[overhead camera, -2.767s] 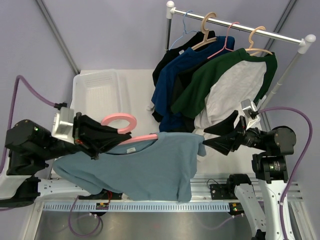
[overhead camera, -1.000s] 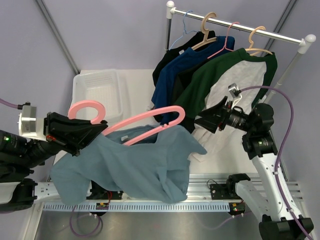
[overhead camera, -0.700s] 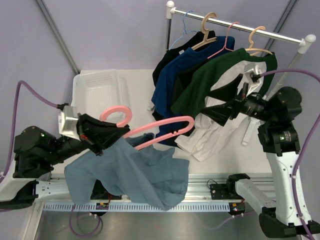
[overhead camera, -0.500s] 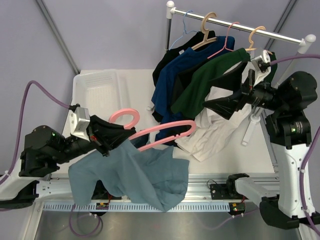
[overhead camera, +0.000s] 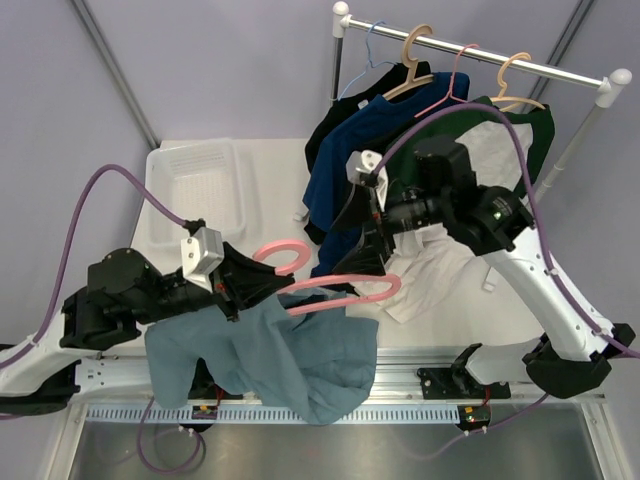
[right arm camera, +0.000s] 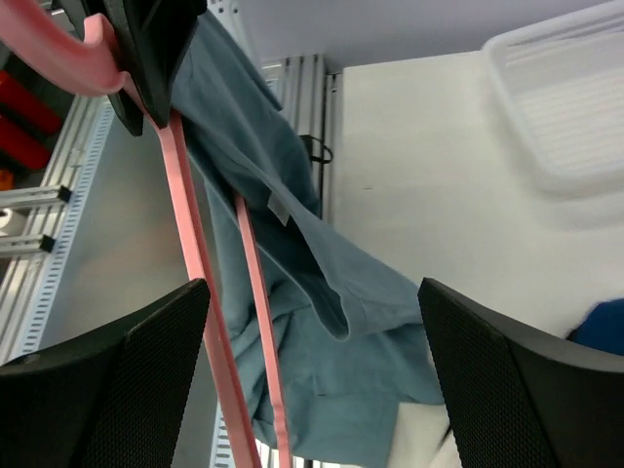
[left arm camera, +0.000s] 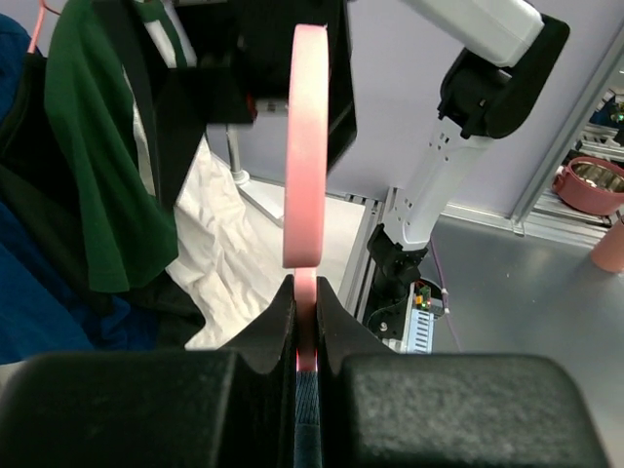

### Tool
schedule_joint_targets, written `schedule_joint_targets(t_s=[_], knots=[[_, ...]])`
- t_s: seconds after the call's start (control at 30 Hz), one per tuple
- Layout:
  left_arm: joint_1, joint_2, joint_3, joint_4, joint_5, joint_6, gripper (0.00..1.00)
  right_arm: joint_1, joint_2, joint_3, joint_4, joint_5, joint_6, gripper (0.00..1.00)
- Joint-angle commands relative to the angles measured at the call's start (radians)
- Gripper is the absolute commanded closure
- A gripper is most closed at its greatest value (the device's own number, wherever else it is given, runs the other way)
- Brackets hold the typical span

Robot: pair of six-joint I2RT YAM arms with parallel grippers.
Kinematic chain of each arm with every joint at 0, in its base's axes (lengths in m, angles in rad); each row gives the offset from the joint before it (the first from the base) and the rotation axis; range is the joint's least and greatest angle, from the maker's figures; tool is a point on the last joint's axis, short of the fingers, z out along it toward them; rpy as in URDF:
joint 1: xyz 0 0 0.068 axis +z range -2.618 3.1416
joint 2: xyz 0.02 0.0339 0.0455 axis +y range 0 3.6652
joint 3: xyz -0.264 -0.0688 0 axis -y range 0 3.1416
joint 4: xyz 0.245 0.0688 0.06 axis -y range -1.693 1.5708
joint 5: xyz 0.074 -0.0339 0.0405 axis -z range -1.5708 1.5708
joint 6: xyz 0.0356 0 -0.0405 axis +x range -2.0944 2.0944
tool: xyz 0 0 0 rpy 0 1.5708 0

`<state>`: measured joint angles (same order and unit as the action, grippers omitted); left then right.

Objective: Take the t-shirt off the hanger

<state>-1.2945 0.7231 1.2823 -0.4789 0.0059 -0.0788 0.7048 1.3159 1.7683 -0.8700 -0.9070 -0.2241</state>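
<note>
Half the hanger (overhead camera: 345, 291) is now bare, the t-shirt (overhead camera: 290, 350) sagging nearly free below the left gripper (overhead camera: 260, 285) clamping its neck, while the right gripper (overhead camera: 368, 260), spread empty, has swung above it.

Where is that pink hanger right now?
Seen from above, the pink hanger is left of centre near the front edge, clamped in the left gripper, with the blue-grey t-shirt drooping below it and the open right gripper at its free end.
</note>
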Motion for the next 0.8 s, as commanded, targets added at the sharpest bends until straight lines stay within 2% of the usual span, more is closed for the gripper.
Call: schedule_joint_targets(t_s=[0.0,0.2,0.37,0.5,0.6,0.77], knots=[[-0.003,0.012,0.025,0.049,0.062,0.013,1.0,0.064,-0.055,-0.065,0.029,0.04,-0.081,0.07],[-0.002,0.047,0.045,0.043,0.078,-0.004,1.0,0.171,-0.066,-0.138,0.075,0.111,-0.084,0.1],[-0.002,0.076,0.051,0.017,0.082,-0.004,1.0,0.173,-0.087,-0.173,0.118,0.221,-0.077,0.12],[-0.002,0.072,0.038,0.01,0.088,-0.003,1.0,0.173,-0.113,-0.104,0.083,0.324,-0.06,0.07],[-0.002,0.067,0.037,0.005,0.069,-0.004,1.0,0.174,-0.144,-0.076,0.043,0.294,-0.055,0.07],[-0.003,0.075,0.054,0.003,0.089,-0.006,1.0,0.173,-0.193,-0.119,0.031,0.162,-0.063,0.06]])
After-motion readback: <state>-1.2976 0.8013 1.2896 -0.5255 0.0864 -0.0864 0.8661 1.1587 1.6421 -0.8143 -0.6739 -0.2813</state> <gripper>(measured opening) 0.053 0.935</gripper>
